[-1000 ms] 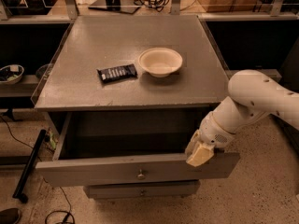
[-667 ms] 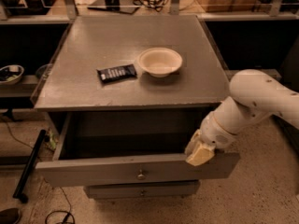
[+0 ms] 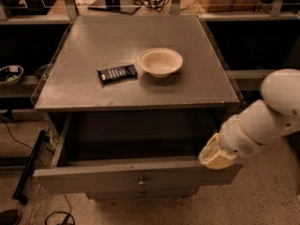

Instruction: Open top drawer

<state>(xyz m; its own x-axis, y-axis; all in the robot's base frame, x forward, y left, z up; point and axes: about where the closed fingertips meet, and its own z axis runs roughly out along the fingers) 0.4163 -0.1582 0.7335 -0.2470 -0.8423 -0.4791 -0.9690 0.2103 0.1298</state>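
One grey cabinet holds the top drawer, which stands well out beneath it. The gripper sits at the drawer's right front corner; whether it grips anything I cannot tell. Any further pull should run straight out, not skewed away from the knob.

text — none legible | pincer — at top drawer front, right end
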